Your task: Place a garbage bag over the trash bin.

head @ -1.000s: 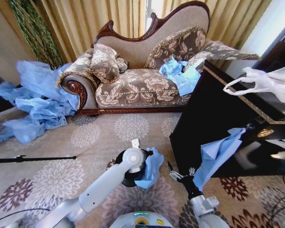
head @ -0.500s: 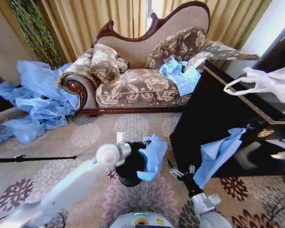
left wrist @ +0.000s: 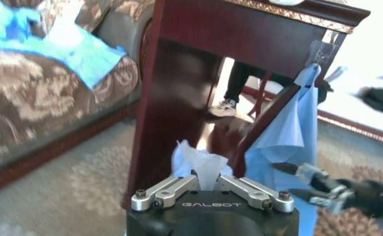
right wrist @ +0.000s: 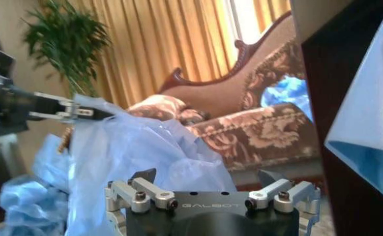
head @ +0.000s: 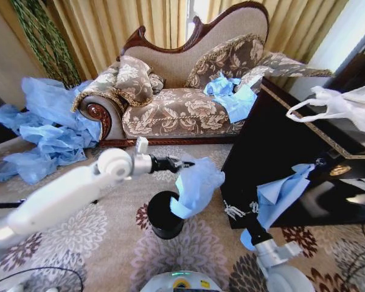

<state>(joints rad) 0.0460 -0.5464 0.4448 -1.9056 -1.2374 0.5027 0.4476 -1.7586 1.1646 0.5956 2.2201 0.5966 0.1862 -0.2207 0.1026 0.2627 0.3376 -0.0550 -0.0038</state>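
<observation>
The left gripper (head: 187, 163) has its jaws pinched on 1 corner of the garbage bag (head: 194, 185), which dangles bunched above the trash bin (head: 164, 214), while the right gripper (head: 234, 212) waits near with jaws spread and empty, so the thin plastic may slip free or stay closed-mouthed.

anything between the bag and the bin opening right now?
Nothing visible. The left gripper holds the garbage bag up, and it hangs partly over the trash bin; the bin's rim nearest the robot lies bare. The right gripper waits open to the bin's right, apart from both.
</observation>
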